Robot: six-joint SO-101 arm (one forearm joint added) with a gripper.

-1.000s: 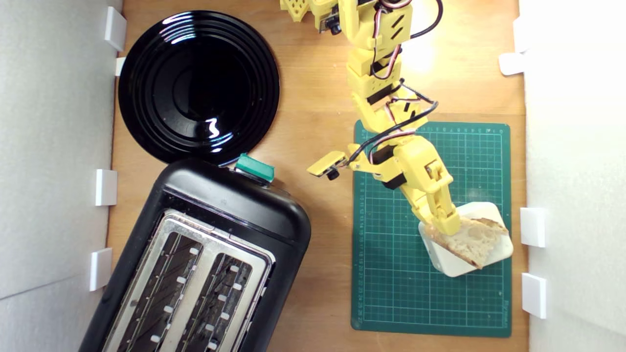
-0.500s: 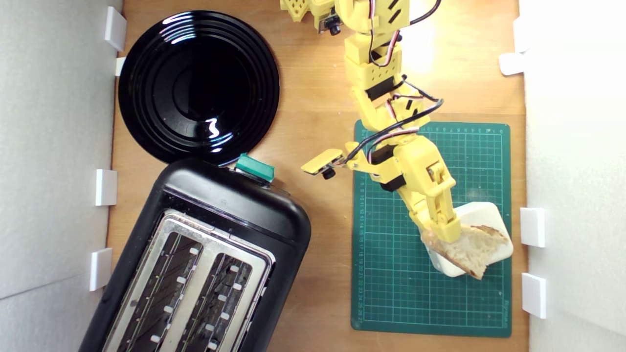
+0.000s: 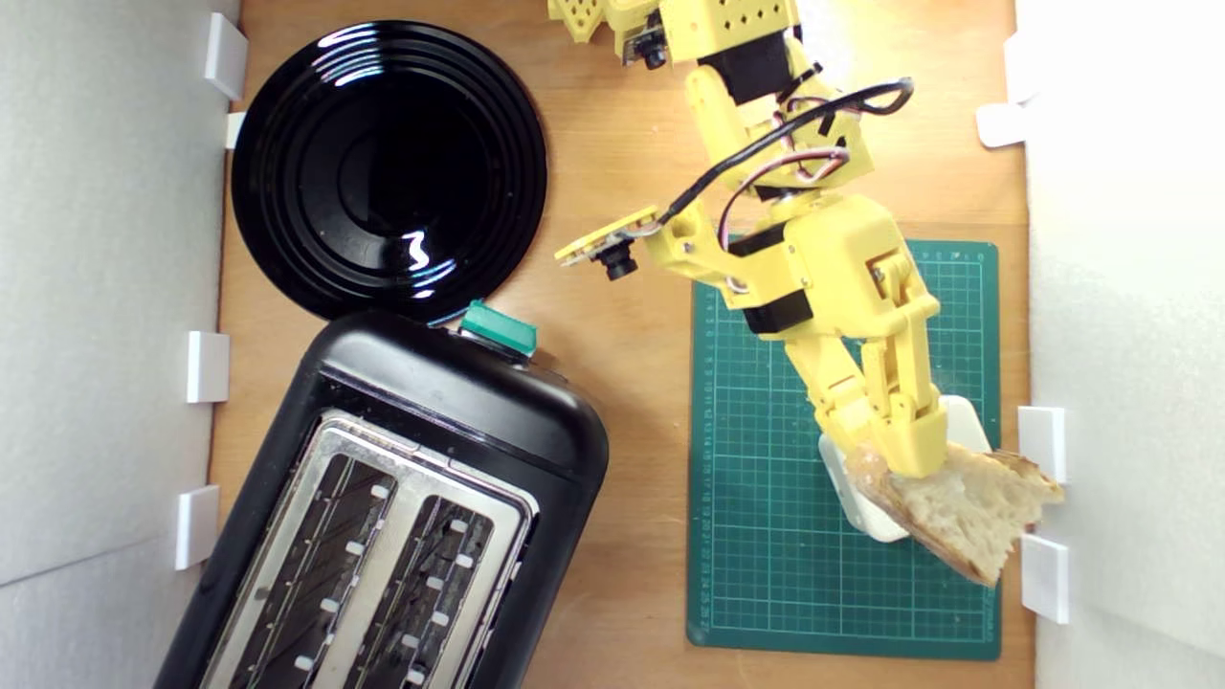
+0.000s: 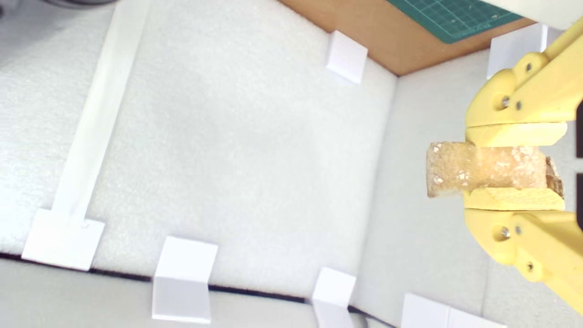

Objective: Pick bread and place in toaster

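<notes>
Claw [image 3: 900, 459] clenched on the bread [image 3: 967, 512]; the wrist view shows the slice [image 4: 483, 171] pinched flat between the two yellow fingers [image 4: 514, 134], gripped across its thickness near one end, so most of it juts out free beyond the grip. In the exterior view the slice appears raised clear of the white block [image 3: 852, 488] on the green cutting mat [image 3: 766, 536], overhanging the tabletop [image 3: 632, 191] edge on the exterior view's right, its far corner against the white wall bracket [image 3: 1041, 442]. Toaster [image 3: 402, 507] sits well apart at the tabletop's corner on the exterior view's lower left, set at a slant, both slots open upward and empty, teal lever [image 3: 498, 330] up. Black plate [image 3: 388, 167] beside it, bare. Judgement: lift done, carry across not yet begun; the flat-held slice will likely need turning edge-down to enter a slot.
</notes>
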